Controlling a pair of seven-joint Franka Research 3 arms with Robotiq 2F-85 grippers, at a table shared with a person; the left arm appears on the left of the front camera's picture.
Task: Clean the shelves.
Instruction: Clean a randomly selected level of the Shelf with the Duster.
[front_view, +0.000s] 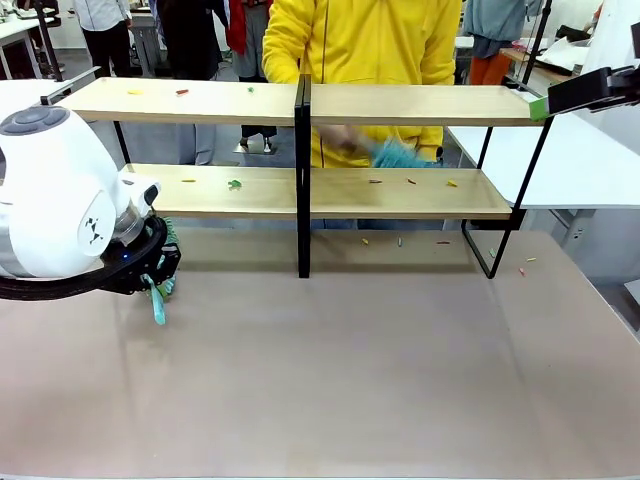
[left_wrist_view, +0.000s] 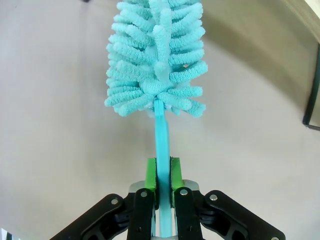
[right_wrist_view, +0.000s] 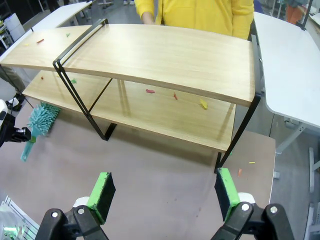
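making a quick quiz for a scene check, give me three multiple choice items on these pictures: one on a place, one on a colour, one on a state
1. Where is the duster in the left gripper?
A) on the top board
B) over the table, in front of the shelves
C) on the lower board

2. What colour is that duster?
A) yellow
B) red
C) teal

3. How is the right gripper?
A) open, holding nothing
B) shut on a duster
C) shut on a cloth

Answers:
1 B, the left wrist view shows bare table behind the duster's head.
2 C, its head and handle are both teal.
3 A, its green pads stand wide apart with nothing between them.
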